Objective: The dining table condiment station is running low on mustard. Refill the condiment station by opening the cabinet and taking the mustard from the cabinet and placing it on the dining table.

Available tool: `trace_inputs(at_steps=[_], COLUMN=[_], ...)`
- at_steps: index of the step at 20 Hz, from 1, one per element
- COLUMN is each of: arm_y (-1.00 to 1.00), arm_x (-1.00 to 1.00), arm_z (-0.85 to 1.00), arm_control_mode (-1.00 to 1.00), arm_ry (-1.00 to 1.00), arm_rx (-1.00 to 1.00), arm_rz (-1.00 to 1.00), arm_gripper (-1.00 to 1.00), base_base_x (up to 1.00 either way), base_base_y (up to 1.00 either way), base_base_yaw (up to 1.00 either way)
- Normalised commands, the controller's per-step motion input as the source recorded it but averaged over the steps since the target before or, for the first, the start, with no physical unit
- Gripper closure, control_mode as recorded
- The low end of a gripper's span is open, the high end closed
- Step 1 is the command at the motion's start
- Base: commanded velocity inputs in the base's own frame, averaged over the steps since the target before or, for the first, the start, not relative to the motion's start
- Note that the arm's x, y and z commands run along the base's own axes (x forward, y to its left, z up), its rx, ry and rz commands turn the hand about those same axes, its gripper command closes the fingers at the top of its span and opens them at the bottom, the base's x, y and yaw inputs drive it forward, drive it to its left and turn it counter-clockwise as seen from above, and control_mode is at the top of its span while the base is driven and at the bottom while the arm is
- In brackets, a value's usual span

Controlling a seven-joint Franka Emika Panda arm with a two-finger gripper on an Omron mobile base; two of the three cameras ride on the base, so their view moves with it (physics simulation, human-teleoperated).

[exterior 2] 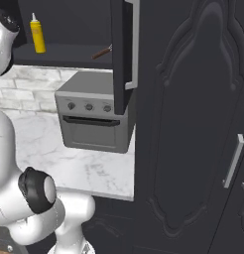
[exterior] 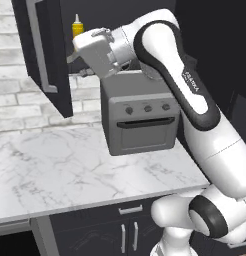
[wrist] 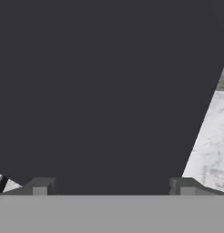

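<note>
Left base view has the cabinet point(exterior: 45, 55) with its door swung open, long silver bar handle facing out; the mustard point(exterior: 77, 26) stands upright on the shelf inside, its yellow top showing just above the white hand; the gripper point(exterior: 77, 60) is in front of the cabinet, pointing at the open door, apart from the bottle; right base view shows the mustard point(exterior 2: 37, 33) alone at the shelf's left, a small brown utensil point(exterior 2: 101, 52) lying further right; a grey toaster oven point(exterior 2: 94, 116) sits on the marble counter point(exterior: 70, 165) beneath; hand view shows both fingertips point(wrist: 40, 186) spread wide with nothing between them.
</note>
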Motion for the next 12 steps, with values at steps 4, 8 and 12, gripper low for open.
trace_inputs(at_steps=[4, 8, 12], arm_y=[0.61, 0.57, 0.13], arm_x=[-0.27, 0.0, 0.05], arm_z=[0.0, 0.0, -0.06], arm_control_mode=[-1.0, -1.0, -1.0], arm_ry=[-0.33, -0.17, 0.0], arm_rx=[-0.13, -0.15, -0.08], arm_rz=[0.0, -0.06, -0.08], arm_gripper=[-1.0, -1.0, -1.0], base_base_x=[0.0, 0.0, 0.0], base_base_y=[0.0, 0.0, 0.0], base_base_yaw=[0.0, 0.0, 0.0])
